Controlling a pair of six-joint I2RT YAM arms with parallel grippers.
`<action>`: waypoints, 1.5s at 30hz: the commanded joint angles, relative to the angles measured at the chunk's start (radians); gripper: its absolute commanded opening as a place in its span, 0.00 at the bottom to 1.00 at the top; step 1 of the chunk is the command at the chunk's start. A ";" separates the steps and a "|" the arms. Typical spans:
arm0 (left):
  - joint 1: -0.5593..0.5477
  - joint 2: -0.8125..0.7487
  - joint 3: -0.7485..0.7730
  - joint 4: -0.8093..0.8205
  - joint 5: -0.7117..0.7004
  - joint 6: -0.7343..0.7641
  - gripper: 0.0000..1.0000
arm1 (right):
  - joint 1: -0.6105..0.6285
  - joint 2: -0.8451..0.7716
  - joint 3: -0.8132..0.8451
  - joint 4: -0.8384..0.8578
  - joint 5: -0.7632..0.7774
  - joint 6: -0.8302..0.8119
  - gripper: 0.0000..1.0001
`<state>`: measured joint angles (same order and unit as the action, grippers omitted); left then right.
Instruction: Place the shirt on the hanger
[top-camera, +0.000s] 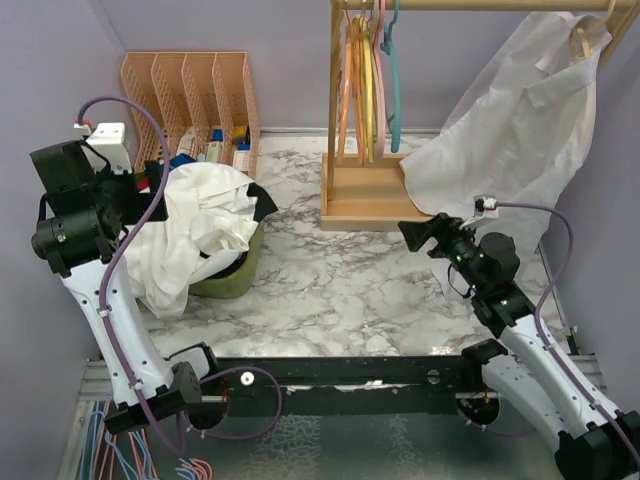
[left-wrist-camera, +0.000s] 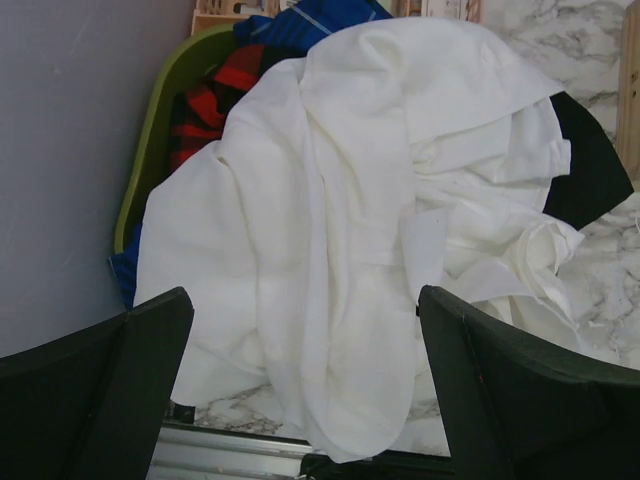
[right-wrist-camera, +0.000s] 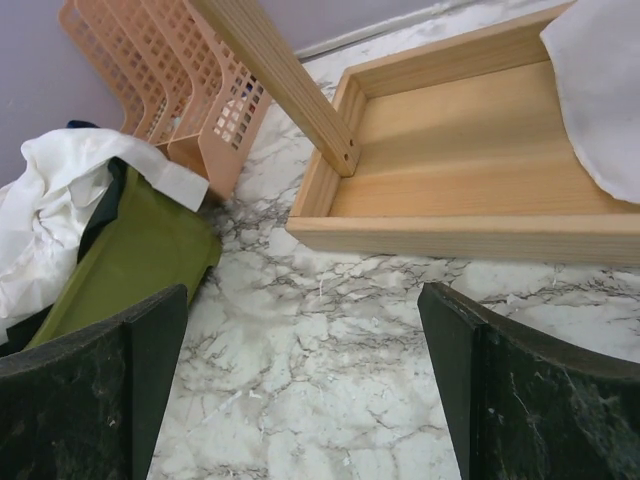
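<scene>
My left gripper (left-wrist-camera: 305, 295) hangs with its jaws spread wide and nothing between them, aimed at the large white long-sleeved shirt of thin plain fabric (left-wrist-camera: 330, 200). The shirt lies heaped over the olive-green plastic laundry basket (left-wrist-camera: 150, 150) at the left of the white marble-patterned table (top-camera: 330, 290), one flap spilling down over the basket's near side. I judge I am placed here to take a first hold of the cloth.

My right gripper (right-wrist-camera: 303, 290) is likewise spread and empty, well above the table in front of the pale wooden clothes rack's tray-shaped base (right-wrist-camera: 470, 170), probably waiting near the hangers.

Only the top view shows the slim teal plastic hanger with a curved hook (top-camera: 394, 90), hanging on the rack's rail beside orange, yellow and pink ones, well apart from the shirt. It also shows a second white collared shirt (top-camera: 510, 130) hanging at the right. My left wrist view reveals the red-and-black checked garment (left-wrist-camera: 215, 100) and the blue garment (left-wrist-camera: 310, 15) under the shirt, which I should avoid pinching.
</scene>
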<state>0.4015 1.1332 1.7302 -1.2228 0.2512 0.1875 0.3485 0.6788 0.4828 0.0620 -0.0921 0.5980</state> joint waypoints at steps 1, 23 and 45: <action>-0.003 -0.017 0.035 0.048 -0.078 -0.093 0.99 | -0.001 0.019 0.025 -0.021 0.036 0.002 0.99; -0.003 0.011 -0.240 -0.088 -0.044 0.520 0.99 | -0.002 0.086 0.091 0.103 -0.121 0.026 0.99; -0.013 0.061 -0.087 -0.202 0.213 0.452 0.00 | -0.001 0.081 0.066 0.211 -0.432 -0.050 0.95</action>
<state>0.3946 1.2388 1.4059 -1.3792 0.3538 0.6693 0.3470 0.7414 0.5697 0.1326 -0.2634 0.6147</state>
